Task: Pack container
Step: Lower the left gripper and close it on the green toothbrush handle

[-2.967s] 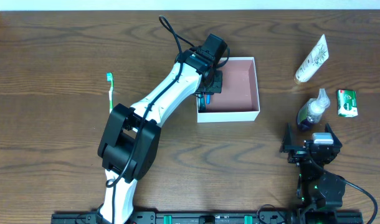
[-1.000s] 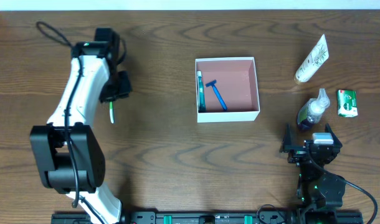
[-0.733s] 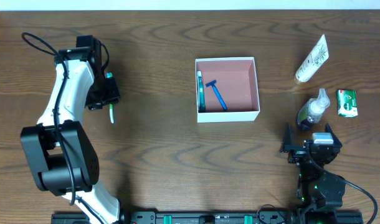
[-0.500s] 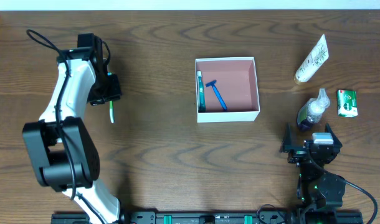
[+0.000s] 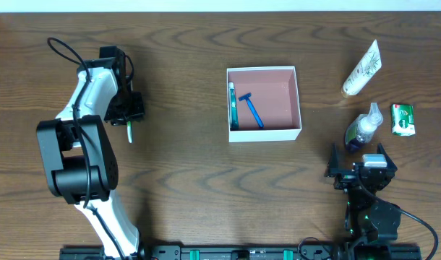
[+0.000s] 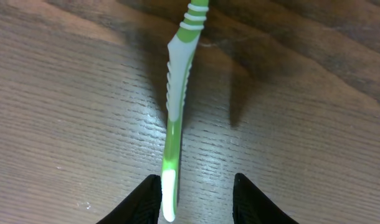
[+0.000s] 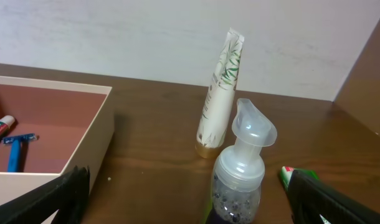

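Overhead, far left of the wooden table [image 5: 206, 188]: left arm [image 5: 90, 90] folded back on itself, black base link low, white forearm angled up and away, wrist turned down toward the tabletop. Left gripper [image 6: 196, 199]: hangs low over the wood, black fingers [image 6: 146, 199] spread apart, straddling the tail end of a toothbrush [image 6: 175, 118] without pinching it. Handle tip closer to one finger than the other, bare wood on the far side. Toothbrush flat on the table, slim glossy plastic, lime green with a white ribbed grip, head out of sight.

Right gripper [image 5: 359, 155]: sits at the near right edge above its dark wrist, pointing away from the base, black fingers splayed wide, holding nothing.

Container [image 5: 264, 133]: rests right of the table's centre, well apart from both grippers. Square, shallow, matte cardboard, white walls, dusty pink floor. Inside, along the left wall, a slim green-and-white tube [image 5: 233, 105]; just beside it a blue razor [image 5: 251, 110], lying aslant.

Ahead of the right gripper, a clear pump bottle [image 7: 240, 168], dark liquid inside, rounded translucent spout on top. Behind it a white leaf-print tube [image 7: 222, 81], standing on a gold cap, slightly tilted. To the right a green packet [image 5: 403, 119], flat on the wood grain.
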Controlling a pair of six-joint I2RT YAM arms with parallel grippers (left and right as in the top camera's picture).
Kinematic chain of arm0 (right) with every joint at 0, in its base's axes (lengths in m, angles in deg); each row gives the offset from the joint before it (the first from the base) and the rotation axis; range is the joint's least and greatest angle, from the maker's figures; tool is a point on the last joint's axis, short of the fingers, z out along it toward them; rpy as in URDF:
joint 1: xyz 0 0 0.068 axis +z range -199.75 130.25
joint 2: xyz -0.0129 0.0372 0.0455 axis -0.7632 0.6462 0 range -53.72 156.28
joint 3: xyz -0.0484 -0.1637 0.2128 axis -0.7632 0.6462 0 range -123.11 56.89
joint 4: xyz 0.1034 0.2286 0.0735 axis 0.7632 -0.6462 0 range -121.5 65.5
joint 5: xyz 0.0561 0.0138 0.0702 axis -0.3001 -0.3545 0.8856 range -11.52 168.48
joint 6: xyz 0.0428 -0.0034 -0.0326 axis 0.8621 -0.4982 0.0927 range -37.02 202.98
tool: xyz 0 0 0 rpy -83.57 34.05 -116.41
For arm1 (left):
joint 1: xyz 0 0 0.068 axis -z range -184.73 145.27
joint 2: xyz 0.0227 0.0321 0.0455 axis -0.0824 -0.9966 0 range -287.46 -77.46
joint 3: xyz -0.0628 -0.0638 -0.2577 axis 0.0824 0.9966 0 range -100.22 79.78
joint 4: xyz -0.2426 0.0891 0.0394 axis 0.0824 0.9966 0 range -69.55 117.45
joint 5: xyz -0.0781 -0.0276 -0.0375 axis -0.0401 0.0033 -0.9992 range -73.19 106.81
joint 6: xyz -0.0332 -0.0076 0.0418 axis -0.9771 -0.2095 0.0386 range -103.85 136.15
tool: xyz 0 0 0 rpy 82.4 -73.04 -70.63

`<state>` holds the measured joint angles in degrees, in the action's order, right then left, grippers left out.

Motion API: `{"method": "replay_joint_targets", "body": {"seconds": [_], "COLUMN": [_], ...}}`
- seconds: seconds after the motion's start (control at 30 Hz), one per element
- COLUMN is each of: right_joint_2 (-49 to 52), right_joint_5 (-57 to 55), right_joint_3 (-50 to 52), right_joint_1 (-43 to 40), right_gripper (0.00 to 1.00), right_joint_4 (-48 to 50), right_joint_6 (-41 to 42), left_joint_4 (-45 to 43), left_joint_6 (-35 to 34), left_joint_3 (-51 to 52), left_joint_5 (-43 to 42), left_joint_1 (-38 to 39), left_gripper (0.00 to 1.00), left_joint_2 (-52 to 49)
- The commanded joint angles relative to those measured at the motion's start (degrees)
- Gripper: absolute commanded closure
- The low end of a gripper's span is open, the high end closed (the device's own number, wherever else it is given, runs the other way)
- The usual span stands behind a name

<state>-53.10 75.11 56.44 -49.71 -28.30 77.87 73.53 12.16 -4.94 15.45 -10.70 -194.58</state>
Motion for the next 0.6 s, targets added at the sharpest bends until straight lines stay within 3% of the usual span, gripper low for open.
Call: {"method": "replay_joint_targets", "body": {"seconds": [0.0, 0.57], "right_joint_2": [-0.33, -0.35], "right_joint_5": [0.2, 0.22], "right_joint_3": [0.13, 0.13], "right_joint_1": [0.39, 0.39], "right_gripper": [0.01, 0.01], "right_joint_4": [-0.22, -0.22], "right_joint_6": [-0.76, -0.76], "left_joint_4": [-0.04, -1.55], "left_joint_6": [2.34, 6.14], "left_joint_3": [0.2, 0.2], "left_joint_5": [-0.13, -0.17], "left_joint_1": [-1.07, -2.69], "left_gripper": [0.62, 0.62], "left_joint_2": [-0.24, -2.49]}}
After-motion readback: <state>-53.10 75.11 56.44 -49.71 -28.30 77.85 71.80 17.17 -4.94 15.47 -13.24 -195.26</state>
